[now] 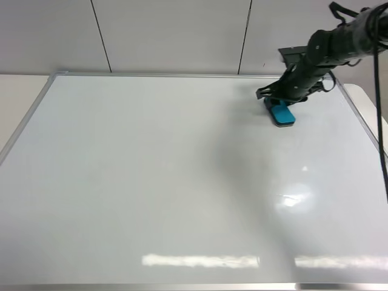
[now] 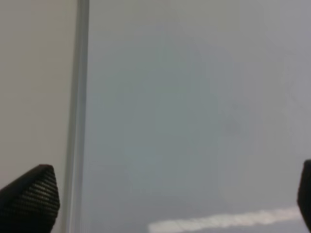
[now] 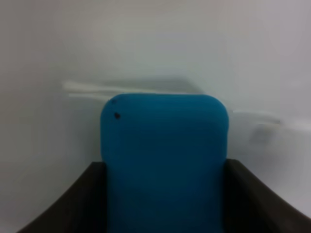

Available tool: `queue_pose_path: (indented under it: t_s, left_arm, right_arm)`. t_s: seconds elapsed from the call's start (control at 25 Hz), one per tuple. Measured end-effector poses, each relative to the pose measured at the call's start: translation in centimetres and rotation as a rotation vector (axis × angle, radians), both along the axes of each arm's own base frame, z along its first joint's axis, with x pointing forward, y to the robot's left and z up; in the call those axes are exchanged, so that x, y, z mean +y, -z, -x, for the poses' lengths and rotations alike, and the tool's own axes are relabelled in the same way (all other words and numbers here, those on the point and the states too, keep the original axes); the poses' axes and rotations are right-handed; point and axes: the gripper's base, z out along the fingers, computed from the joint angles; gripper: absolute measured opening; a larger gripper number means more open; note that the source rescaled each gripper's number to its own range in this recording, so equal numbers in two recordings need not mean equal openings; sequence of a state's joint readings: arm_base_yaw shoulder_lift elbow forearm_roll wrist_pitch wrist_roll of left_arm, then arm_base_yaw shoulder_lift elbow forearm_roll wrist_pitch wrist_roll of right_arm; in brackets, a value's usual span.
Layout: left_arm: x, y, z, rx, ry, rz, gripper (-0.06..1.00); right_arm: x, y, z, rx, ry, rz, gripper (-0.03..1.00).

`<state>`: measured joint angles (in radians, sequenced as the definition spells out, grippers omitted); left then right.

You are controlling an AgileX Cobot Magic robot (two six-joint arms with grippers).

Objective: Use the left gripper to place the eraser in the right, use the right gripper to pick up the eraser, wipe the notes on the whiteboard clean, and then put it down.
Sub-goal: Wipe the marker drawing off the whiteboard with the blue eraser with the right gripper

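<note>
Over in the upper right of the high view, the right claw (image 1: 277, 102) is clamped on the eraser (image 1: 282, 114), its 2 dark fingers (image 3: 73, 204) pressed against the turquoise block's long sides. The eraser sits low against the whiteboard (image 1: 151, 182), near its far edge. The left claw (image 2: 167, 196) hangs with its tips wide apart, gripping nothing, above the board's silver frame (image 2: 80, 97) beside the desk (image 2: 34, 73).
</note>
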<state>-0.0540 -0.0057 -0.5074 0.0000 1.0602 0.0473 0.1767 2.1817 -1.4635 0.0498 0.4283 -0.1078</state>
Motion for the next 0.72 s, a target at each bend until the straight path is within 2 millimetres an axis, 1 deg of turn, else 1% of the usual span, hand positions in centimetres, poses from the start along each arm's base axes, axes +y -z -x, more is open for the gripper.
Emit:
queue_pose_path:
  t_s: [0.08, 0.12, 0.2, 0.36, 0.48, 0.56, 0.72]
  left_arm:
    - [0.0, 0.0, 0.0, 0.0, 0.0, 0.0, 1.0]
    - [0.0, 0.0, 0.0, 0.0, 0.0, 0.0, 1.0]
    - [0.0, 0.0, 0.0, 0.0, 0.0, 0.0, 1.0]
    - [0.0, 0.0, 0.0, 0.0, 0.0, 0.0, 1.0]
    - [0.0, 0.0, 0.0, 0.0, 0.0, 0.0, 1.0]
    - [0.0, 0.0, 0.0, 0.0, 0.0, 0.0, 1.0]
    - [0.0, 0.0, 0.0, 0.0, 0.0, 0.0, 1.0]
  right_arm:
    - [2.4, 0.0, 0.4, -0.008, -0.045, -0.007, 0.02]
    - [3.0, 0.0, 0.6, -0.009, -0.053, -0.011, 0.02]
    - [3.2, 0.0, 0.6, -0.011, -0.043, -0.02, 0.02]
    - [2.8, 0.0, 0.5, -0.013, -0.032, -0.015, 0.02]
    - [1.9, 0.0, 0.3, -0.011, 0.014, -0.024, 0.02]
    - [0.5, 0.0, -0.1, -0.021, 0.044, -0.015, 0.02]
    - [-2.8, -0.3, -1.1, -0.034, 0.127, -0.006, 0.02]
